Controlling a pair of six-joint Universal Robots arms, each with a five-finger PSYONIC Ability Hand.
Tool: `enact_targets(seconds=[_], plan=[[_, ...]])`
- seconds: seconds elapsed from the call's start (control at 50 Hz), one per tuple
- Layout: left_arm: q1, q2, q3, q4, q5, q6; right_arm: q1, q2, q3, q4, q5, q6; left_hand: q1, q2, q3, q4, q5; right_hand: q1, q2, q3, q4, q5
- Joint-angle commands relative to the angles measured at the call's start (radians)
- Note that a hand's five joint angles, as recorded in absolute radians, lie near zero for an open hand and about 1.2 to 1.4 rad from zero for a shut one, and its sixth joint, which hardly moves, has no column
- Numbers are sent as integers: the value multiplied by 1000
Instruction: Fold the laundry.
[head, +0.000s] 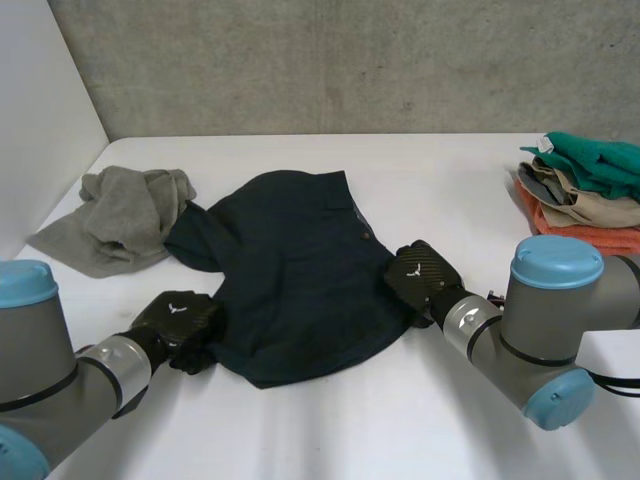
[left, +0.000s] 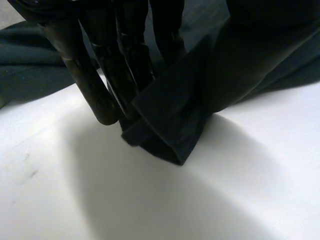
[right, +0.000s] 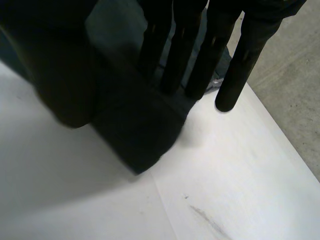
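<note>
Left hand (head: 178, 318) sits at the near left edge of the shirt (head: 290, 270). In its wrist view, the fingers (left: 125, 65) lie straight on top of a doubled fold of the dark cloth (left: 170, 125), and the thumb presses from the other side, so the edge is pinched between them. The fold's corner points down at the table (left: 150, 200).

Right hand (head: 420, 272) is at the shirt's right edge, about midway along it. In its wrist view, three fingers (right: 182, 55) rest on the cloth (right: 135, 130), one reaches past it over the table, and the thumb closes in from the opposite side. That hand is clamped on the shirt too.

Between the two hands the shirt lies spread on the white table (head: 400, 420), near its middle. Its long axis runs from the far side toward the near side, with the near end leaning to the left. A row of small light marks runs along the far right edge. A sleeve-like part sticks out to the left and touches the grey cloth (head: 120, 215), which lies crumpled just beside the shirt.

Well apart, at the table's far right, is a pile (head: 585, 190) of green, tan and orange clothes. A concrete wall (head: 350, 60) stands behind the table.
</note>
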Motion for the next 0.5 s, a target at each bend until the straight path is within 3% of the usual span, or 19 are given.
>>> enact_targets(seconds=[0.02, 0.14, 0.24, 0.34, 0.5], plan=[[-32, 7, 44, -19, -80, 34, -2, -18, -17, -2, 22, 29, 269, 233, 243, 237, 252, 515, 481, 486, 486, 569], [-29, 289, 68, -73, -127, 6, -9, -260, 18, 38, 41, 82, 269, 233, 243, 237, 252, 515, 481, 486, 486, 569], [-12, 470, 137, -156, -106, -17, -51, -449, -6, 177, 45, 91, 269, 233, 243, 237, 252, 515, 481, 486, 486, 569], [15, 614, 256, -332, -45, -14, -97, -615, -148, 405, 78, 83, 269, 233, 243, 237, 252, 515, 481, 486, 486, 569], [58, 611, 462, -511, -8, -20, -124, -626, -392, 691, 107, 80, 269, 233, 243, 237, 252, 515, 481, 486, 486, 569]])
